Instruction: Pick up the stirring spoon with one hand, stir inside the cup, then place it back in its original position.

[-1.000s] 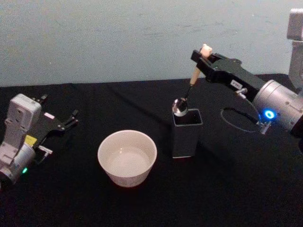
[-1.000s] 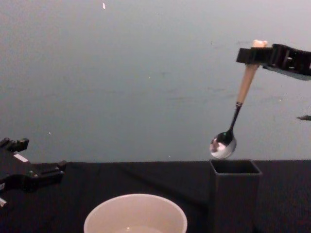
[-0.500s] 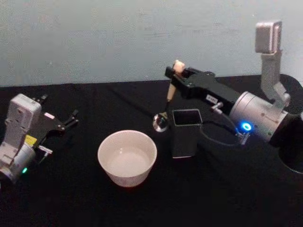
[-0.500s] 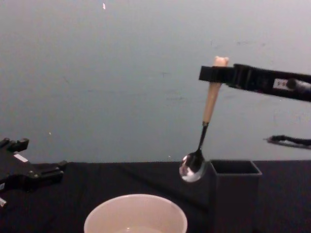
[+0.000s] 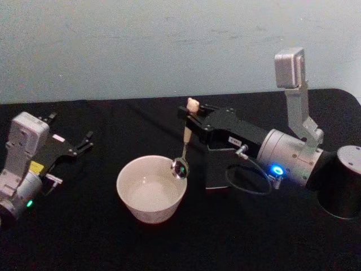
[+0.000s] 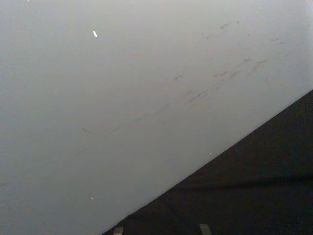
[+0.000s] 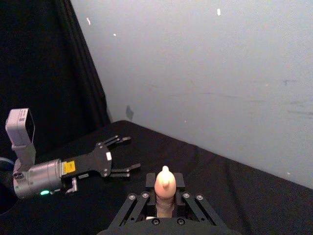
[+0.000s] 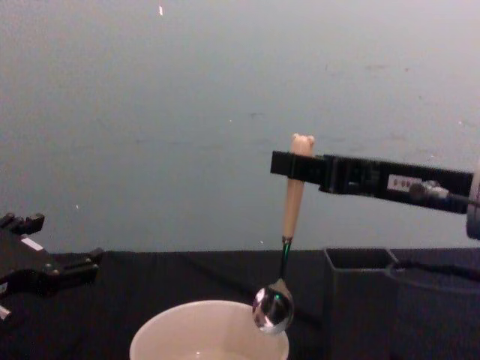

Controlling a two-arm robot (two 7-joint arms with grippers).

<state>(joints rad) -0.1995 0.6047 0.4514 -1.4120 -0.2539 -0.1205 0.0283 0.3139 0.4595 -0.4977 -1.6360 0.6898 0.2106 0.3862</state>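
Carried stirring spoon (image 5: 185,138) leftward off the dark holder (image 5: 217,172) to hang bowl-down over the cup's (image 5: 149,209) right edge, beige handle clenched in right gripper (image 5: 190,113), with left gripper (image 5: 86,142) parked far left, fingers spread.

We see the stirring spoon (image 8: 289,210) with a bowl and neck of polished, mirror-bright metal. Its pale beige handle looks smooth and matt; whether wood or plastic, we cannot tell. The cup (image 5: 149,213) has a smooth, faintly glossy cream-white surface, like glazed ceramic. The holder (image 8: 352,300) is dull dark grey, without shine. Matt black cloth (image 5: 84,237) covers the table. The right gripper (image 5: 190,113) looks like matt black plastic, its wrist (image 5: 287,155) satin silver metal. The pale wall (image 5: 141,45) is smooth, faintly scuffed.
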